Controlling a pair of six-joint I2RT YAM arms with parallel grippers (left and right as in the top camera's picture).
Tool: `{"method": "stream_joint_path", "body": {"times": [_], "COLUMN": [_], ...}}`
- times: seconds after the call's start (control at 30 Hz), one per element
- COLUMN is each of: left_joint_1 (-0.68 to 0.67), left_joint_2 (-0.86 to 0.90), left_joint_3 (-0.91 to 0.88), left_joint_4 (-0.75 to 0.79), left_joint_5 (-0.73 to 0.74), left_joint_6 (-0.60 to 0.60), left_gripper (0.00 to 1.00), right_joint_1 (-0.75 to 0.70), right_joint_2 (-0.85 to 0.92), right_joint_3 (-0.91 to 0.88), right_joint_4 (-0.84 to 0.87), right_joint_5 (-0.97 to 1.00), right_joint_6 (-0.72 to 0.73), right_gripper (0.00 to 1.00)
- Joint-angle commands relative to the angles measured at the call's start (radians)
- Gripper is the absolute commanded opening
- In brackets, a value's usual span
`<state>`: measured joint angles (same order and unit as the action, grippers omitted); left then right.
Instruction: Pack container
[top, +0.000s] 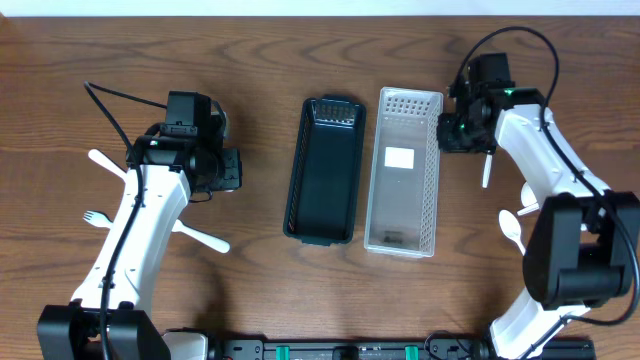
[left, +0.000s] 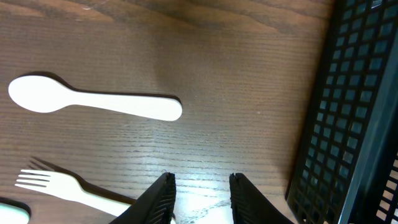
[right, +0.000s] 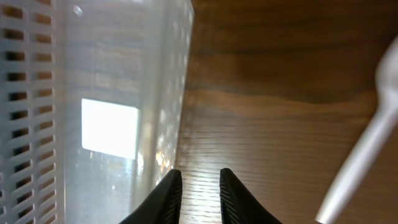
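A black slatted container (top: 320, 170) and a clear perforated container (top: 403, 170) lie side by side mid-table. White plastic cutlery lies around them: a spoon (top: 104, 164), a fork (top: 95, 217) and another piece (top: 201, 238) on the left, a thin utensil (top: 487, 166) and a spoon (top: 511, 228) on the right. My left gripper (top: 222, 172) is open and empty, left of the black container (left: 348, 124), with the spoon (left: 93, 104) and fork (left: 56, 184) beside it. My right gripper (right: 200, 179) is open and empty, just right of the clear container (right: 93, 93).
The clear container has a white label (top: 401, 158) on its floor. A white utensil handle (right: 364, 152) lies to the right of my right gripper. A black rail (top: 400, 350) runs along the table's front edge.
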<state>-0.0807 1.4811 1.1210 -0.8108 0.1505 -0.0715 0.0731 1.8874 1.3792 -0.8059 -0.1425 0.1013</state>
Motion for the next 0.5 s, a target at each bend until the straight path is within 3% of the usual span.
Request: {"method": "stream_joint_path", "body": {"times": [0.0, 0.37, 0.47], "left_joint_1": [-0.004, -0.004, -0.004], "left_joint_2": [0.004, 0.004, 0.004], "left_joint_3": [0.018, 0.018, 0.018], "left_joint_4": [-0.004, -0.004, -0.004], "left_joint_5": [-0.003, -0.003, -0.003], "left_joint_6": [0.006, 0.006, 0.006], "left_gripper": [0.33, 0.34, 0.39], "right_joint_1": [-0.002, 0.023, 0.023], "right_joint_2": [0.037, 0.047, 0.047], "right_joint_3": [0.016, 0.016, 0.016], "right_joint_4": [0.003, 0.015, 0.018], "right_joint_5": [-0.114, -0.276, -0.296], "right_joint_6": [-0.032, -0.13, -0.133], "right_gripper": [0.24, 0.26, 0.26]}}
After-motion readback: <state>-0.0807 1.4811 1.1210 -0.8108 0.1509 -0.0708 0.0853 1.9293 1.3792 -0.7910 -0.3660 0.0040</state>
